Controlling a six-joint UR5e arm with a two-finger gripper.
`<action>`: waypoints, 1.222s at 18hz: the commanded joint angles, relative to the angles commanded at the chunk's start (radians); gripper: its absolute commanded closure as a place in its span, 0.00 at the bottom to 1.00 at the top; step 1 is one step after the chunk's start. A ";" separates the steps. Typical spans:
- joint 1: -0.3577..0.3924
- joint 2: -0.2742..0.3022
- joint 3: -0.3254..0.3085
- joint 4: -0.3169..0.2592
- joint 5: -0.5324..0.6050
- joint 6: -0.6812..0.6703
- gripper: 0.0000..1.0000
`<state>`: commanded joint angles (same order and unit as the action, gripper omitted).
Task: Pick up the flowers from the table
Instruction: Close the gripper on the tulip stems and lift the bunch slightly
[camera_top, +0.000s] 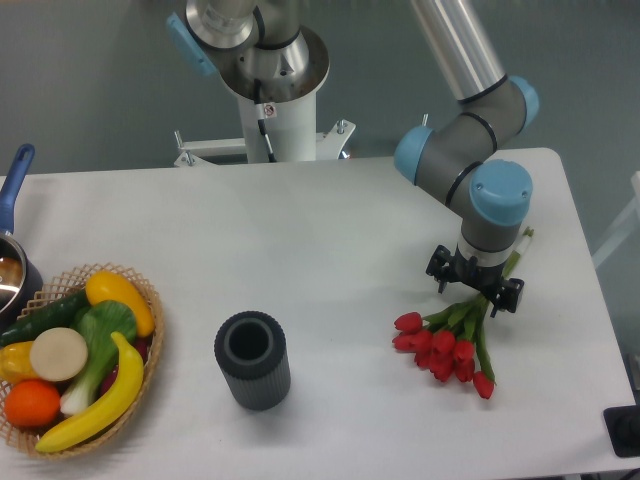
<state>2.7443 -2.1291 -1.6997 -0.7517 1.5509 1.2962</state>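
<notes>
Flowers (445, 345): lying on desk (330, 250), right side, buds toward the camera. End effector (474, 296): low over stems; jaw spacing unreadable. Advice: clamp the stem bundle squarely, then lift straight.

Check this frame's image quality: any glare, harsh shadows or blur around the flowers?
Fixed camera view: lighting is even and diffuse; the flowers and the dark cup cast only faint, soft shadows on the table. No glare on the tabletop. The claw looks slightly soft, its jaw state unclear.

camera: fixed, high front | faces down toward arm base (268, 100) | mid-range, whole table (330, 220) in view
</notes>
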 joint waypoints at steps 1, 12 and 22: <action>0.000 -0.005 0.008 0.000 -0.002 0.000 0.01; -0.015 -0.008 0.025 0.000 0.003 -0.089 1.00; 0.000 0.093 0.029 -0.008 0.126 -0.087 1.00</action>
<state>2.7442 -2.0356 -1.6706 -0.7593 1.6766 1.2088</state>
